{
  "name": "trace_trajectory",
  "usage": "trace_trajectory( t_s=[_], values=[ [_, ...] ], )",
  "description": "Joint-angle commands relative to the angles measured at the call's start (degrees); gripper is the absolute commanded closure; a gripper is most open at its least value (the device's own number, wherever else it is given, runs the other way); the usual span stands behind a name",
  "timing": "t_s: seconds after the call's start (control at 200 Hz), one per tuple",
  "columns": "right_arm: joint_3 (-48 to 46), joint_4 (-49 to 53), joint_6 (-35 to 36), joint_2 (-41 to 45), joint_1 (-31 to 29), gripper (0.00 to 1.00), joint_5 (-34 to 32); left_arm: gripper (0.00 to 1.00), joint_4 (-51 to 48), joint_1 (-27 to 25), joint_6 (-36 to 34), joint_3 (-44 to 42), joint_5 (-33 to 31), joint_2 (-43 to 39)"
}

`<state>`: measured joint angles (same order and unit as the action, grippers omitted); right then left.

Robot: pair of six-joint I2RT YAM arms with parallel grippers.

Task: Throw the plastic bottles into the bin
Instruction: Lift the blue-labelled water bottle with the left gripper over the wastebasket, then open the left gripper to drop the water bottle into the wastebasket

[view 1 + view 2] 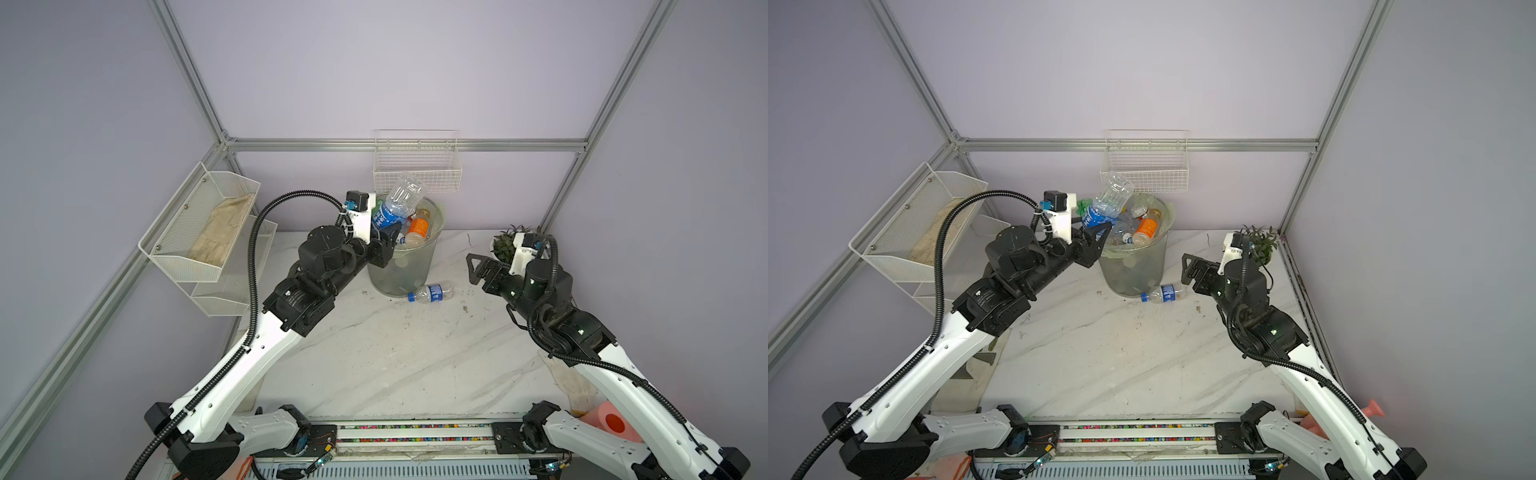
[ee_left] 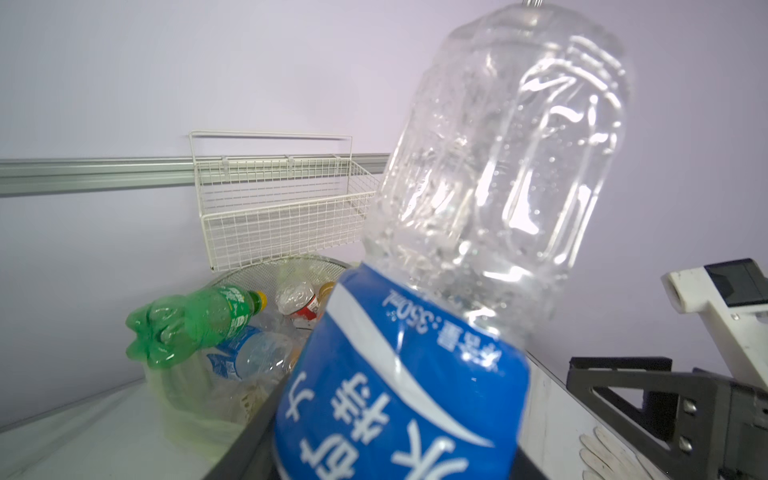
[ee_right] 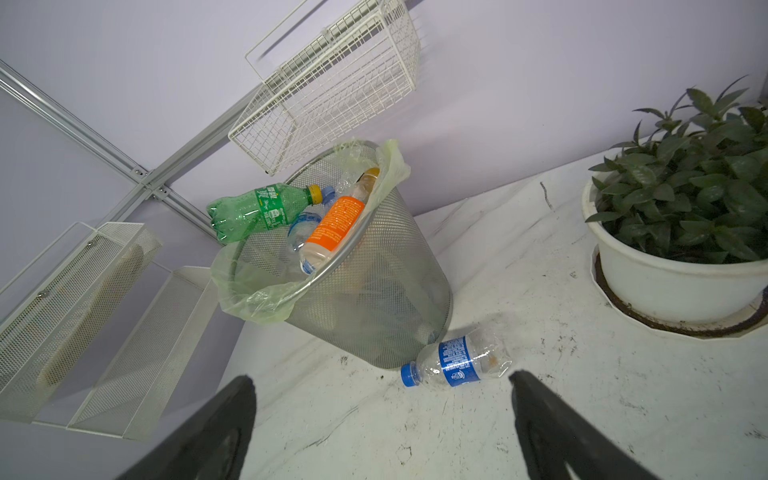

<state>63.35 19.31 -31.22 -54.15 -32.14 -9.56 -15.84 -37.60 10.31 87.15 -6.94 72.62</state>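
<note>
My left gripper [image 1: 384, 237] is shut on the blue-labelled part of a clear plastic bottle [image 1: 402, 199], which points base-up and tilted over the left rim of the bin [image 1: 415, 272]. That bottle [image 2: 490, 187] fills the left wrist view. The grey mesh bin [image 3: 374, 291] with its pale green bag is piled with bottles, among them a green one [image 3: 259, 210] and an orange-labelled one [image 3: 337, 222] at the rim. Another blue-labelled bottle [image 3: 461, 361] lies on the table against the bin's foot. My right gripper [image 3: 380, 376] hovers open well above and to the right of that bottle, holding nothing.
A white wire basket [image 1: 417, 168] hangs on the back wall above the bin. A white mesh two-tier shelf [image 1: 199, 224] stands at the left. A potted plant [image 3: 681, 216] sits in the right back corner behind my right arm. A pink roll [image 1: 611, 422] lies front right.
</note>
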Motion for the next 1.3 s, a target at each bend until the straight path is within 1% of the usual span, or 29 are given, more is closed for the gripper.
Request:
trace_trajectory(
  t_s=[0.0,0.065,0.08,0.095,0.12,0.13,0.14,0.155,0.175,0.19,0.245,0.305,0.37,0.5,0.56,0.59,0.665,0.9,1.05,1.085,1.295],
  values=[
    [0.9,1.8,0.3,1.1,0.3,0.03,-1.0,0.82,-4.1,2.3,-1.9,9.2,2.0,6.8],
    [1.4,2.5,0.5,1.3,0.3,0.03,-1.2,0.80,-9.0,4.0,-1.5,15.0,4.0,13.3],
    [1.6,2.7,0.5,1.5,0.3,0.03,-1.3,0.78,-10.1,4.5,-1.4,16.3,4.2,14.3],
    [1.7,2.9,0.5,1.6,0.3,0.03,-1.4,0.72,-11.4,4.8,-1.1,17.7,4.3,15.7],
    [1.8,3.1,0.6,1.9,0.3,0.03,-1.6,0.50,-13.6,5.3,-0.7,20.2,4.3,17.8],
    [1.8,3.2,0.6,2.0,0.3,0.03,-1.6,0.44,-14.6,5.5,-0.5,21.2,4.2,18.5],
    [1.8,3.3,0.6,2.1,0.3,0.03,-1.7,0.31,-15.3,5.7,-0.3,22.1,4.1,19.2],
    [1.8,3.4,0.6,2.3,0.3,0.03,-1.7,0.15,-17.0,5.9,-0.1,23.7,4.0,20.2],
    [1.9,3.6,0.6,2.5,0.3,0.03,-1.8,0.03,-19.0,6.1,0.1,25.5,3.9,21.4],
    [1.9,3.7,0.7,2.7,0.3,0.03,-1.9,0.00,-20.4,6.1,0.3,27.2,3.7,22.2],
    [1.8,4.2,0.8,3.2,0.3,0.03,-2.3,0.00,-23.5,6.1,0.9,30.6,3.0,23.4],
    [1.7,4.7,0.9,3.7,0.3,0.03,-2.8,0.00,-22.8,6.1,1.6,30.3,4.0,22.1],
    [1.5,4.9,1.1,3.9,0.3,0.03,-2.9,0.00,-19.8,5.9,1.6,27.8,5.0,18.7],
    [1.2,4.5,1.1,2.9,0.3,0.03,-2.7,0.00,-14.0,5.4,1.6,21.4,4.3,11.3],
    [1.3,4.2,1.1,2.0,0.3,0.03,-2.1,0.00,-12.7,5.4,1.5,19.1,3.5,8.9],
    [1.5,4.0,1.0,1.4,0.3,0.03,-1.8,0.00,-12.4,5.4,1.4,18.2,3.2,6.0],
    [1.7,3.9,0.5,0.1,0.4,0.02,-1.4,0.00,-11.9,5.4,1.3,16.3,2.7,3.3],
    [2.0,4.6,-1.7,-2.8,0.3,0.03,-0.9,0.00,-10.1,5.4,1.6,9.7,2.7,-3.3],
    [1.8,4.6,-3.3,-4.1,0.3,0.03,-1.2,0.00,-8.3,5.4,1.6,3.2,1.8,-7.6],
    [1.7,4.6,-3.8,-4.4,0.3,0.03,-1.2,0.00,-8.0,5.4,3.4,1.7,1.5,-8.5],
    [3.0,5.6,-6.5,-9.7,0.4,0.03,0.2,0.00,-7.4,5.4,4.4,-5.0,0.1,-12.6]
  ],
)
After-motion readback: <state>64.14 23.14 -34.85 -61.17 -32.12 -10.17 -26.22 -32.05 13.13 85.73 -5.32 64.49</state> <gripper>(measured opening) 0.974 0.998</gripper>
